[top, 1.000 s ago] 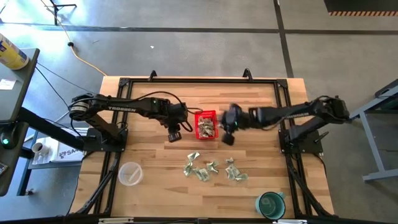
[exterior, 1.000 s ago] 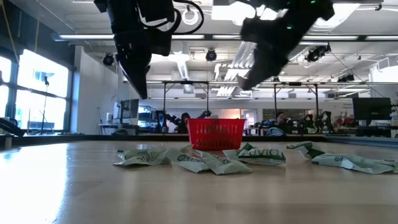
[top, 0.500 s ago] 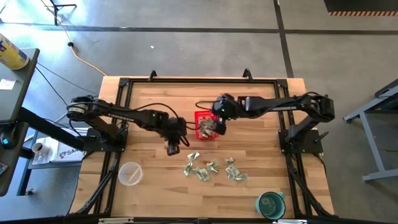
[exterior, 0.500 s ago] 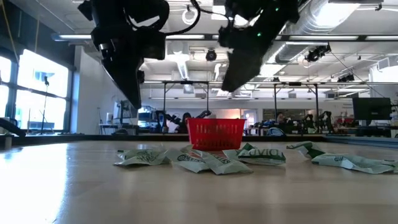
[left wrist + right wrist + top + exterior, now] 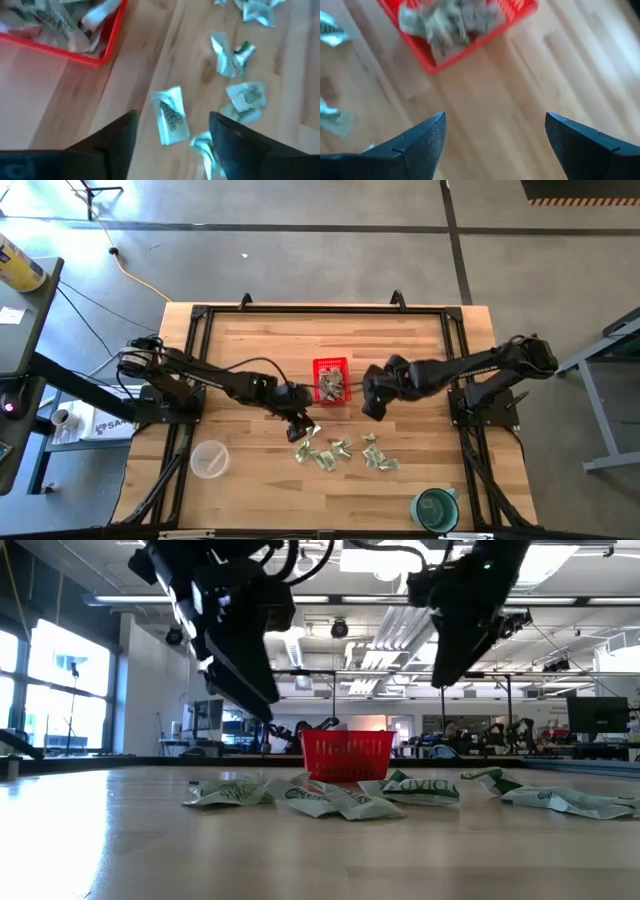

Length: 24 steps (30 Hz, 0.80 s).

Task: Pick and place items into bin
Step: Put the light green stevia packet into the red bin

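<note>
Grippers spread above basket and scattered wrappers

Red basket (image 5: 331, 381) sits near the middle of the wooden table (image 5: 240, 340), already holding a heap of pale green-and-white wrapped pieces (image 5: 332, 386). More of the same wrapped pieces lie loose on the table in a cluster (image 5: 340, 452) on the near side of the basket, well apart from it in the high view.

The left gripper (image 5: 303, 427) hangs over the table between the basket and the loose cluster, just beside the nearest piece. Its wrist view shows both dark fingers (image 5: 115, 145) spread wide with nothing between them, and one flat wrapped piece (image 5: 171, 121) lying on the wood in the gap, with the basket's red corner (image 5: 100, 47) further off.

The right gripper (image 5: 372, 406) is raised just to the right of the basket. Its fingers (image 5: 422, 140) stand wide apart and empty, bare wood between them and the filled basket beyond.

A clear plastic cup (image 5: 209, 459) and a teal cup (image 5: 436, 509) stand near the table's front edge.
</note>
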Tool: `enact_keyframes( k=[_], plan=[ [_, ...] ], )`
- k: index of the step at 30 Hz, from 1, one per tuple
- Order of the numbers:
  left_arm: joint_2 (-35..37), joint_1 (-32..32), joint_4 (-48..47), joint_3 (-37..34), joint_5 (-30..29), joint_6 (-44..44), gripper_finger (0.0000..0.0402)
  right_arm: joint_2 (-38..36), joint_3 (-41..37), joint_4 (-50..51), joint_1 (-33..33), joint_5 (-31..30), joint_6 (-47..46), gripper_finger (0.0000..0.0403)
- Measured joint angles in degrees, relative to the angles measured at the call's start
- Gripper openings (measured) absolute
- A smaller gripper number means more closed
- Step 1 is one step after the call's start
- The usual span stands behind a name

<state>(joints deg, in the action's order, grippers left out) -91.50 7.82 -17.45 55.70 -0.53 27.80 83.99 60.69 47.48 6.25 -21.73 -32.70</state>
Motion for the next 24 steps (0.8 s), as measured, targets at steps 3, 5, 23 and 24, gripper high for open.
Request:
enact_keyframes(
  k=[3, 5, 23, 24],
  plan=[
    [-1.53, 2.47, -0.55, 1.03, -4.27, 1.01, 0.0301, 0.53, -0.02, 3.58, 3.31, -0.83, -8.02, 0.0330],
    [-3.21, 3.55, 0.23, 1.44, -6.24, 1.03, 0.0303, 0.65, -0.04, 5.57, 5.00, -0.80, -12.00, 0.0330],
    [-17.45, 4.21, 3.56, 5.95, -9.01, 1.89, 0.0227, 0.74, -0.13, 10.98, 8.05, -3.80, -15.46, 0.0330],
    [-17.47, 4.26, 3.07, 5.95, -9.97, 0.92, 0.0211, 0.74, -0.13, 10.94, 8.05, -4.57, -15.26, 0.0330]
  ],
)
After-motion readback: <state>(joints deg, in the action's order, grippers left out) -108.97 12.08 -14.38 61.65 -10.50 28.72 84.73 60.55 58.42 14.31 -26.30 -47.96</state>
